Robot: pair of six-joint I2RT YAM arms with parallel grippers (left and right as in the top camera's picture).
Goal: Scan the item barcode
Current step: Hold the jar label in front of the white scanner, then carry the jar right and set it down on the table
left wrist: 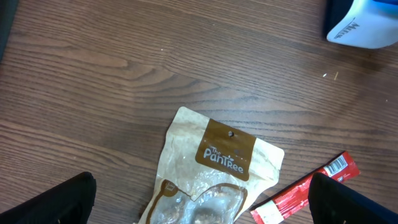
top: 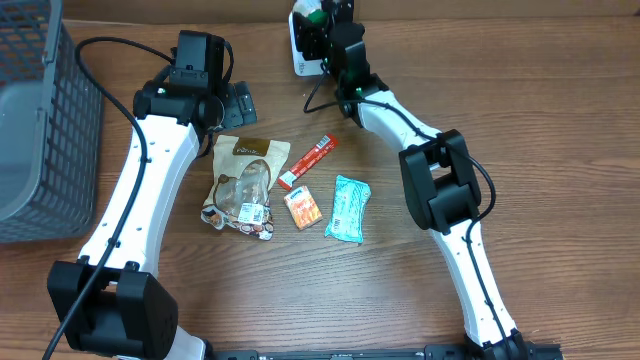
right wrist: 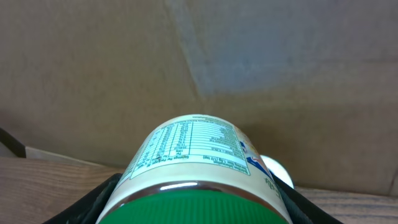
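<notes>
My right gripper [top: 322,28] is shut on a jar [right wrist: 196,155] that has a green lid and a nutrition label. It holds the jar at the table's far edge, right over a white barcode scanner [top: 299,58]. In the right wrist view the black fingers [right wrist: 93,205] clamp both sides of the jar, just below the lid. My left gripper [top: 238,104] hangs open above the top of a tan PanTree snack pouch [left wrist: 217,163]. Its fingertips [left wrist: 62,202] hover over the pouch without touching it. Part of the scanner [left wrist: 364,25] shows at the top right of the left wrist view.
A red stick packet [top: 308,163], a small orange packet [top: 302,208] and a teal packet [top: 348,210] lie mid-table beside the pouch [top: 243,185]. A grey mesh basket [top: 40,130] stands at the left edge. A cardboard wall backs the table.
</notes>
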